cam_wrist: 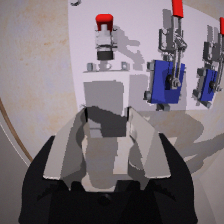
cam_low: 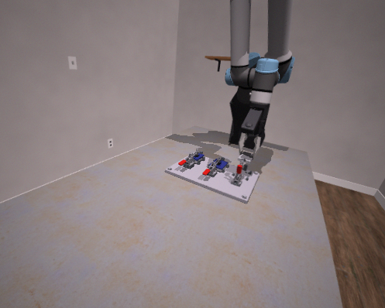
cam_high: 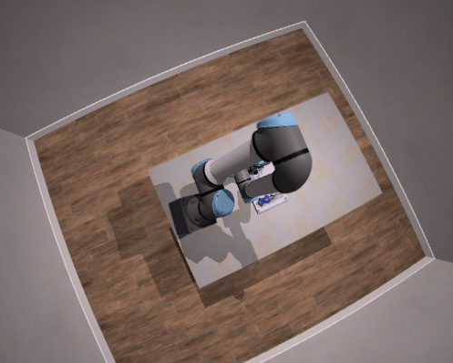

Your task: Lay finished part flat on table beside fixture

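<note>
My gripper is shut on the grey finished part, which has a dark slot across it. I hold it a little above the right-hand station of the white fixture plate. That station's clamp stands open with its red handle upright. Two blue blanks sit clamped in the other two stations. In the overhead view the arm hides my gripper and the part.
The fixture plate lies on a large grey table. The table's edge runs to the right of the plate, with a wooden floor beyond. The arm's base stands at the table's far end.
</note>
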You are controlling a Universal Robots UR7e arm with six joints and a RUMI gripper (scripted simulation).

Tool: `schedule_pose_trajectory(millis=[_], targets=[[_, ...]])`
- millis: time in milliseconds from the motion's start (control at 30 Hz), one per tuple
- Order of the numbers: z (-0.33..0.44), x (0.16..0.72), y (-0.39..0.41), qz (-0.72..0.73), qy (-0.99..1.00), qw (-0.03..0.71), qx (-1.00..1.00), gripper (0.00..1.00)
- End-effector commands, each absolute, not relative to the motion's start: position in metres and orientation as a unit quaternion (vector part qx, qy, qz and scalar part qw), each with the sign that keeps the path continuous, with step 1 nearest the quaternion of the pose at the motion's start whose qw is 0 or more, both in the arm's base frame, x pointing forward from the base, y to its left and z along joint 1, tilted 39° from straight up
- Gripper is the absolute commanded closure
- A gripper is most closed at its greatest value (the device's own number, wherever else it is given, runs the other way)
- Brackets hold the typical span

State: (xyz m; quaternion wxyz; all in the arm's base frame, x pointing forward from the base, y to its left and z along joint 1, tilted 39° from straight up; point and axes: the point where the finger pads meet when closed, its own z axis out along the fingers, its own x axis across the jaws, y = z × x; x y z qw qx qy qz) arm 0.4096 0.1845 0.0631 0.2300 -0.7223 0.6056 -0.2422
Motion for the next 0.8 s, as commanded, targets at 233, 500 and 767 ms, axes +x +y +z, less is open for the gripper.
schedule_pose_trajectory(millis=[233,500,767], targets=[[0.063,0.409,0.187,-0.242,0.605,0.23,-0.722,1.0],[0.063,0.409,0.192,-0.242,0.605,0.23,-0.722,1.0],[0.062,0.407,0.202,-0.242,0.605,0.23,-0.722,1.0]])
